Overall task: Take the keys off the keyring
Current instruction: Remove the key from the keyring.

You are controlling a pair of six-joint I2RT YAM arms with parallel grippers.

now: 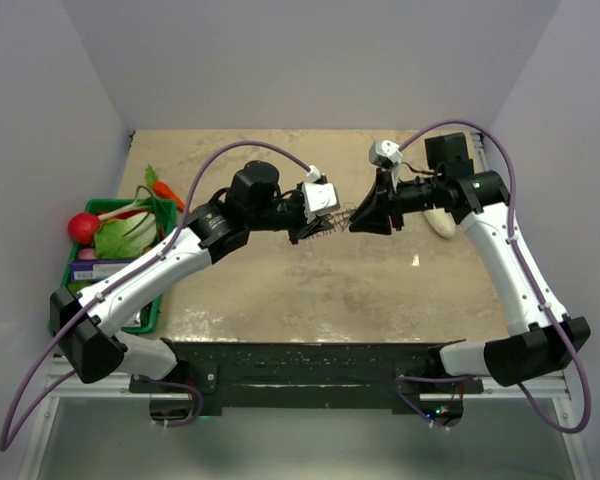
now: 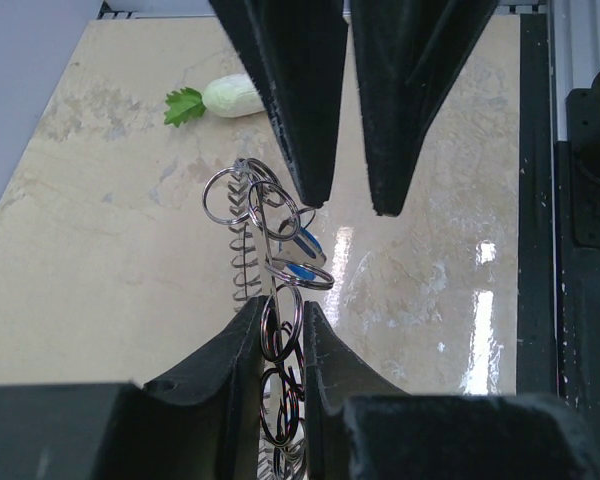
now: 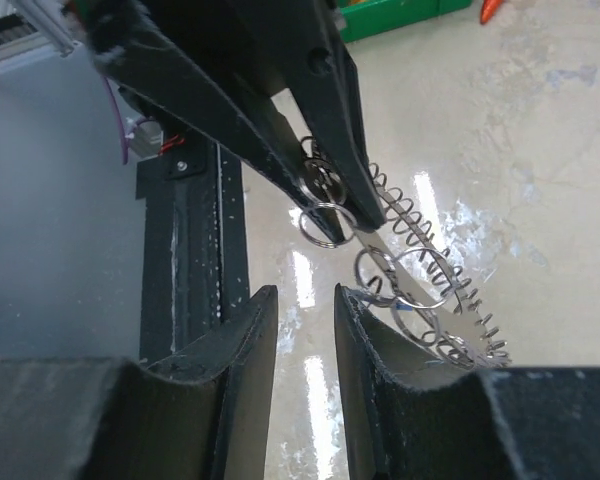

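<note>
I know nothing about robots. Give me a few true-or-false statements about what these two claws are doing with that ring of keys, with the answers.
1. The left gripper is clamped on the grey coiled metal keyring. True.
2. The right gripper is gripping the small silver key with the blue head. False: its jaws stand apart with nothing between them, and the key hangs among the rings.
3. The white radish with green leaves lies in the green plastic tray. False: it lies on the beige tabletop, outside the tray.
4. The two grippers face each other with the keyring between them. True.
</note>
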